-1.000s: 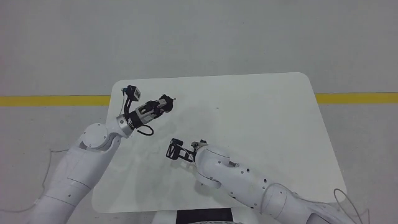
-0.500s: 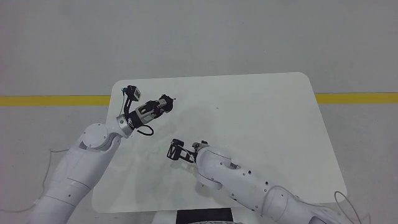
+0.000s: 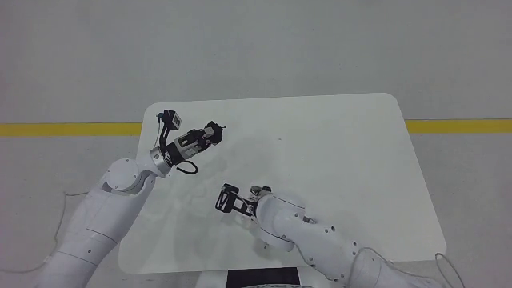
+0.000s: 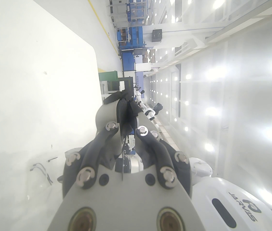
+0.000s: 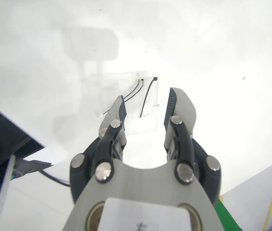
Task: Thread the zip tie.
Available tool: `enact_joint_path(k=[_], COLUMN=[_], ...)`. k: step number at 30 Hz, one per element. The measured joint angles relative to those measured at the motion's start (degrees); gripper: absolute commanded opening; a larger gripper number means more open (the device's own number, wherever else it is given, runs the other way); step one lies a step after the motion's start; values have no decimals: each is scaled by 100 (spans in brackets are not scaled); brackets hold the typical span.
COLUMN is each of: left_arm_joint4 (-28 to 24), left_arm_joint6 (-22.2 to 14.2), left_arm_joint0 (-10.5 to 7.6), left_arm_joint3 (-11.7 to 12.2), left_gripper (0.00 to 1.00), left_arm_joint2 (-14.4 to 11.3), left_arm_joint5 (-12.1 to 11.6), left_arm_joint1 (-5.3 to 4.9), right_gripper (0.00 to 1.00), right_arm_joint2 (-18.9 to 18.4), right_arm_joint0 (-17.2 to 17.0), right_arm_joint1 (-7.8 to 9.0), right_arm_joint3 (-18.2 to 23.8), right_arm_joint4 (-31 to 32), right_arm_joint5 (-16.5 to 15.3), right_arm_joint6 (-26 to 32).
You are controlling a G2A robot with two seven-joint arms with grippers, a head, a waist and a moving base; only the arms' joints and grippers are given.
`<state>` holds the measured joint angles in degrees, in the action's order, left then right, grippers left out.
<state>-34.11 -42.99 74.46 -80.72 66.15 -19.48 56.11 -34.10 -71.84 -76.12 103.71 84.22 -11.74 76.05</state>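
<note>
The left arm is held raised over the table [image 3: 336, 144] near its left edge, bent at the elbow, with the left gripper [image 3: 214, 132] turned toward the table's middle. Its fingers [image 4: 122, 111] are seen pressed together on a thin black zip tie [image 4: 122, 169], a strand of which is trailed back from between them toward the wrist.

The right arm is stretched in from the table's near edge, and the right gripper [image 3: 224, 202] is held low over the near-left part of the table. Its jaws are spread wide with nothing between them. In the right wrist view the right gripper [image 5: 146, 94] is pointed at a clear tray [image 5: 145, 125] lying flat on the table, on which loose zip ties [image 5: 133, 93] are laid. The same loose zip ties [image 4: 40, 168] are glimpsed on the table past the left gripper [image 4: 126, 99].

Against the frame one second earlier, the right gripper is found shifted slightly toward the table's near edge, its jaws now opened. The left arm is found in the same place with its grip unaltered.
</note>
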Motion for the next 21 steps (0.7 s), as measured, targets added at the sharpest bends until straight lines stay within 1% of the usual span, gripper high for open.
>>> enact_joint_path(k=[1,3,6,10,13,18,21], left_arm_joint4=[0,0,0,0,0,0,0], left_arm_joint6=[0,0,0,0,0,0,0], left_arm_joint0=[0,0,0,0,0,0,0], left_arm_joint3=[0,0,0,0,0,0,0], left_gripper=[0,0,0,0,0,0,0], left_arm_joint2=[0,0,0,0,0,0,0], left_arm_joint5=[0,0,0,0,0,0,0], left_arm_joint1=[0,0,0,0,0,0,0], right_gripper=[35,29,23,22,22,22,18], right_arm_joint2=[-67,-194,-313,-405,-441,-412,-356], right_arm_joint0=[-33,-99,-170,-227,-232,-135,-53], right_arm_joint1=[9,29,48,59,60,31,0], right_arm_joint3=[69,204,314,339,237,-77,-254], right_arm_joint4=[-120,-337,-510,-708,-853,-946,-911], right_arm_joint5=[-14,-30,-21,-2,-30,-28,34], right_arm_joint6=[66,165,230,274,278,207,151])
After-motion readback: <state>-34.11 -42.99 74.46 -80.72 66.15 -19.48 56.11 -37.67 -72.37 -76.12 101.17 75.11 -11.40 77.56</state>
